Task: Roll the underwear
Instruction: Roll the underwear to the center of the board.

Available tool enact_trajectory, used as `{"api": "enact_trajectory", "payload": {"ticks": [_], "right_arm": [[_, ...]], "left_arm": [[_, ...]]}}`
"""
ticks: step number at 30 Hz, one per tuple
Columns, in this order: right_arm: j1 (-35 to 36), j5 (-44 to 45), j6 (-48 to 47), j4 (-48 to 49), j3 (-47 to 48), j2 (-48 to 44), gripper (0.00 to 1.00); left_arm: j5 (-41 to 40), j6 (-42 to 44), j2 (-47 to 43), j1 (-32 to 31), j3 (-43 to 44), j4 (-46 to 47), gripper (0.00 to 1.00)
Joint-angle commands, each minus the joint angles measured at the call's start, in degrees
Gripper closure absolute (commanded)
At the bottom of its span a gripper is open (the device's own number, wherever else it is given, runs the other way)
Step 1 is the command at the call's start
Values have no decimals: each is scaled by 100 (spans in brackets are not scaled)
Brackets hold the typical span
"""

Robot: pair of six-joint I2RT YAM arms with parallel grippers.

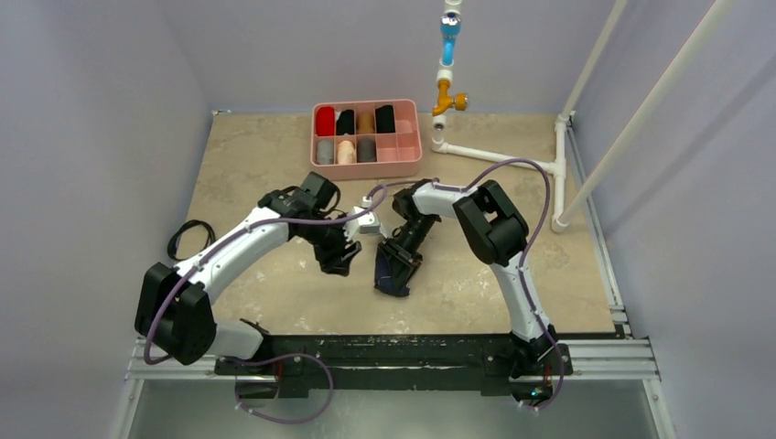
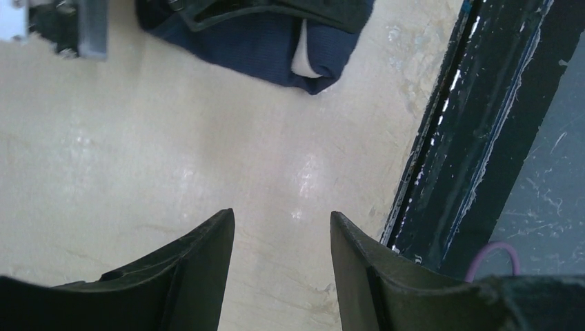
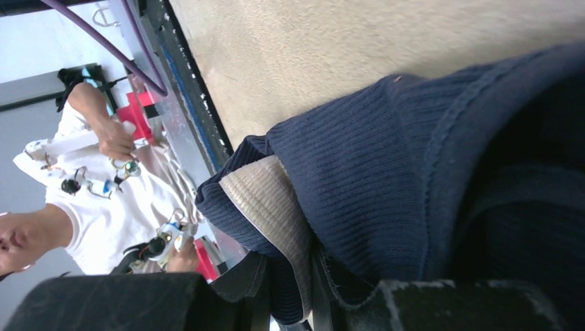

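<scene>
Between the closed fingers of the right claw (image 1: 401, 259), the navy underwear (image 1: 393, 277) is pinched as a thick, folded wad. Its cream band (image 3: 265, 207) is tucked in among the layers, and its low end is on or just over the table (image 1: 274, 165), I cannot tell which. Just beside it the left claw (image 1: 337, 261) hangs with its fingers apart and nothing in them. To my eye the rolling is well along but loose, so tightening it, and perhaps setting it in the pink tray (image 1: 410, 137) at the back, is what's left.
</scene>
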Motion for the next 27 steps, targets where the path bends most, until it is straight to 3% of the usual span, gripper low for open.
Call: {"api": "enact_trajectory", "payload": {"ticks": [1,8,13,27], "right_arm": [[-206,1732,-432,1097,-77,99,100],[-213,1553,-896,688,225,253,98],[-205,1566,-1010,652,211,316,98],[-209,1552,-1093,700,49,246,98]], "left_arm": [[-132,3,202,-624,281,507,47],[-743,111,503,-1777,189,1636,42],[-890,90,852,-2104,157,2108,24],[-1135,-348,1566,-2347,-44,2826,25]]}}
